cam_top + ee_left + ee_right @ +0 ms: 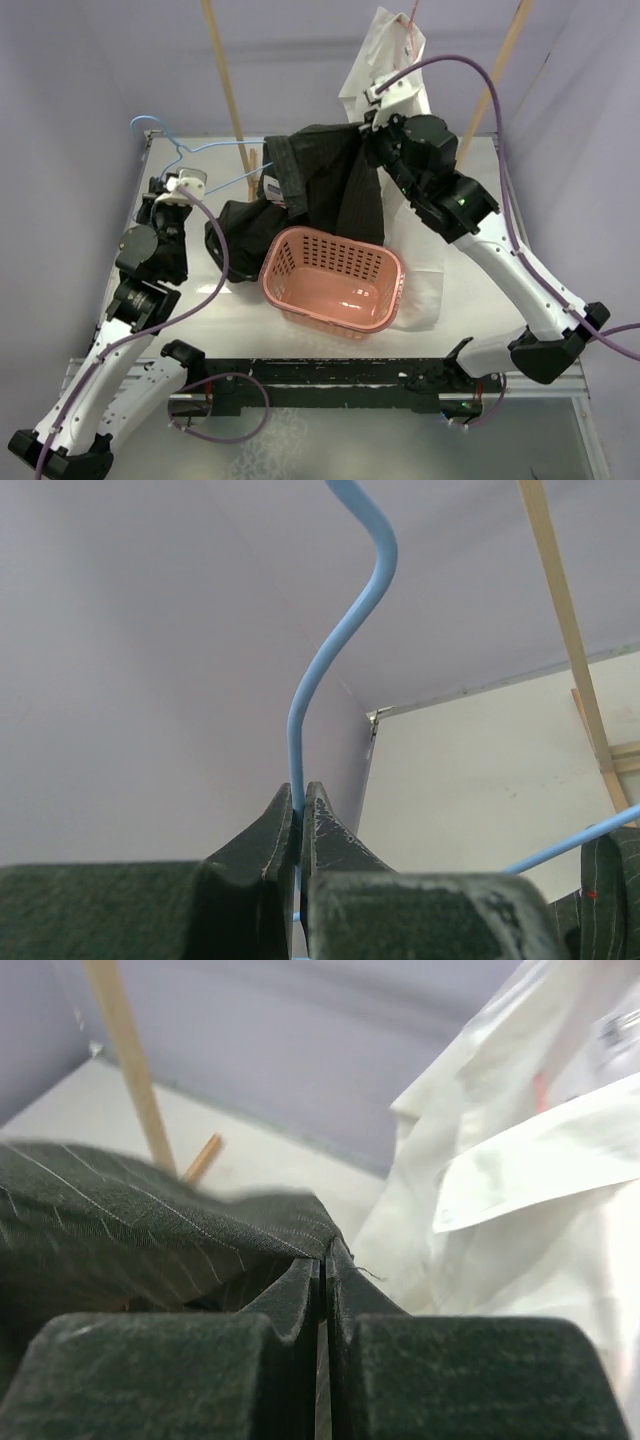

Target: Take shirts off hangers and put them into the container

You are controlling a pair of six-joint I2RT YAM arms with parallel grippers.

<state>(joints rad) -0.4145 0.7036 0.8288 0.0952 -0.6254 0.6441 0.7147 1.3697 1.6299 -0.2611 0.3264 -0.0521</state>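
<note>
While your left gripper (300,798) was clamped tight on the light blue hanger (335,645), just below its curved hook, at the far left of the table (470,180), your right gripper (323,1260) was pinched closed on a fold of the black shirt (325,185). It held that fold raised at the far right. The pinstriped cloth stretched from those fingertips leftward toward the blue hanger's arm. It also hung down to the far rim of the pink basket (392,292); whether it touched the rim could not be told. More black cloth lay heaped on the table just left of the basket, which stood near the middle, between your two arms. Just behind your right gripper, the white shirt (385,65) hung on the pink hanger (412,35). Two wooden poles (226,90) rose at the far side.
</note>
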